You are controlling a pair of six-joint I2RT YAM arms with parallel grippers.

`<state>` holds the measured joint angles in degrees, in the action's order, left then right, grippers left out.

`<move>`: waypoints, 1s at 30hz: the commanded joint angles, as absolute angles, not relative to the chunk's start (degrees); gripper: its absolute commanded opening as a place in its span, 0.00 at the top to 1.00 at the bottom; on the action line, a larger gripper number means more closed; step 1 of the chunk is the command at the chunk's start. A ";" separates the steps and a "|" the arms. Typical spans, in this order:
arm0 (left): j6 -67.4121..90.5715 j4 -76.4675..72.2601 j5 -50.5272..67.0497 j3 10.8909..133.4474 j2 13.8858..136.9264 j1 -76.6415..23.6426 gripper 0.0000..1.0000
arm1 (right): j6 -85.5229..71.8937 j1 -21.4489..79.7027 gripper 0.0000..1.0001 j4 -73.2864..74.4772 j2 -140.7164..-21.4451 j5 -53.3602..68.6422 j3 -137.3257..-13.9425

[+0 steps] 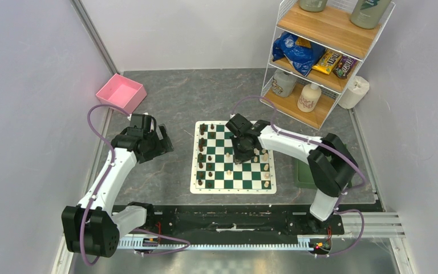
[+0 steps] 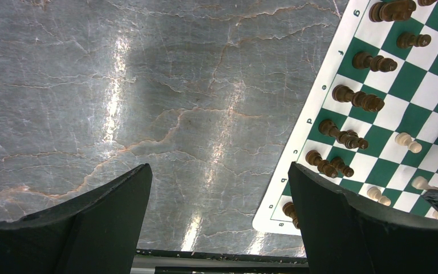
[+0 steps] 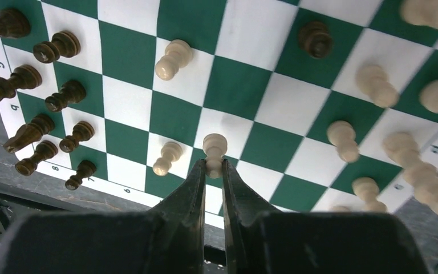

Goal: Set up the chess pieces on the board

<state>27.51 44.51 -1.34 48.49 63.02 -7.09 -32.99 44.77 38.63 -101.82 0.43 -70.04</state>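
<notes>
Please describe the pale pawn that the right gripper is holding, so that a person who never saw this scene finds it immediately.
Start at the green-and-white board in the middle of the table. Over its middle squares sits the right gripper. The pale pawn is pinched between its black fingers; the other pale pawn just beside it stands free.

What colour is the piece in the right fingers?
The piece is pale cream; right wrist view.
</notes>
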 commanded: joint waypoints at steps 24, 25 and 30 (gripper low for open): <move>26.50 44.36 -0.75 50.63 63.01 -6.86 0.04 | -36.93 41.41 0.84 41.37 -93.66 -12.08 -60.89; 26.52 44.38 -0.70 50.63 62.98 -6.86 0.04 | -36.91 41.40 0.84 41.18 -93.82 -11.74 -60.75; 26.46 44.37 -0.58 50.63 63.14 -6.86 0.04 | -37.24 41.37 0.84 40.61 -93.92 -10.40 -60.21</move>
<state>27.51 44.51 -1.32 48.49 63.02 -7.09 -36.07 41.41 42.19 -94.76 -10.79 -61.06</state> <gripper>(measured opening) 0.967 0.177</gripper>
